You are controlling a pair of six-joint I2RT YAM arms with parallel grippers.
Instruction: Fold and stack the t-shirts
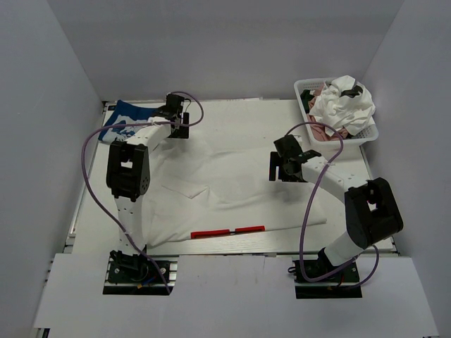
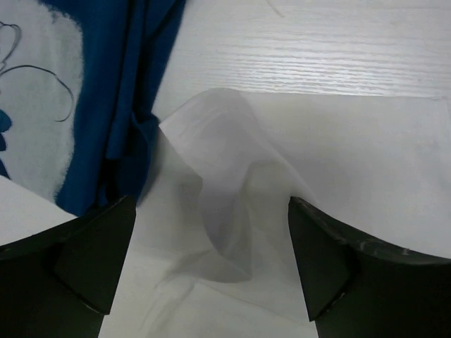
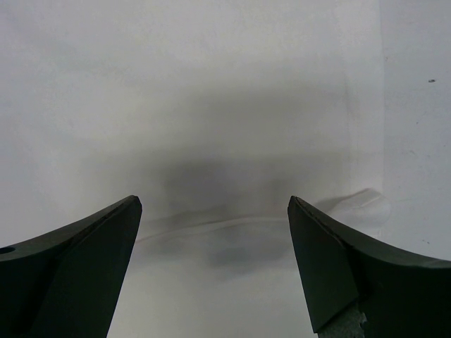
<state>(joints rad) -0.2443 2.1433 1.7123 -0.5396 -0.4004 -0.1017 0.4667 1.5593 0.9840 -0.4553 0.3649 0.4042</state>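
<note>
Top view with both wrist views. The large white tee [image 1: 232,176] lies spread across the surface [image 2: 317,49], its red logo print [image 1: 227,231] near the front edge, so that you have a flat sheet to fold. The blue tee [image 1: 123,120] sits at the far left corner, touching the white one's edge; judged from its compact shape, it marks where the stack is to be built. The remaining crumpled tees [image 1: 345,105] are heaped in the mesh basket [image 1: 304,90] at the far right, out of the folding area.

Your left pincer [image 1: 177,118] is at the far left part of the white tee, just beside the blue one. Its fingers [image 2: 99,253] stand apart. A raised fold [image 2: 218,176] of white cloth stands between them, touching neither finger as far as the left wrist view shows, so nothing is clamped.

Your right pincer [image 1: 282,167] hovers above the right half of the white tee, well apart from the basket. Its fingers [image 3: 331,260] are also spread wide, with only smooth cloth below and nothing held.

Judgement: the white tee is laid out but not yet folded, and the basket is not yet emptied, so the task looks early. The next fold probably needs both pincers on cloth edges. Thin fabric may slip, or two layers may be pinched together.
</note>
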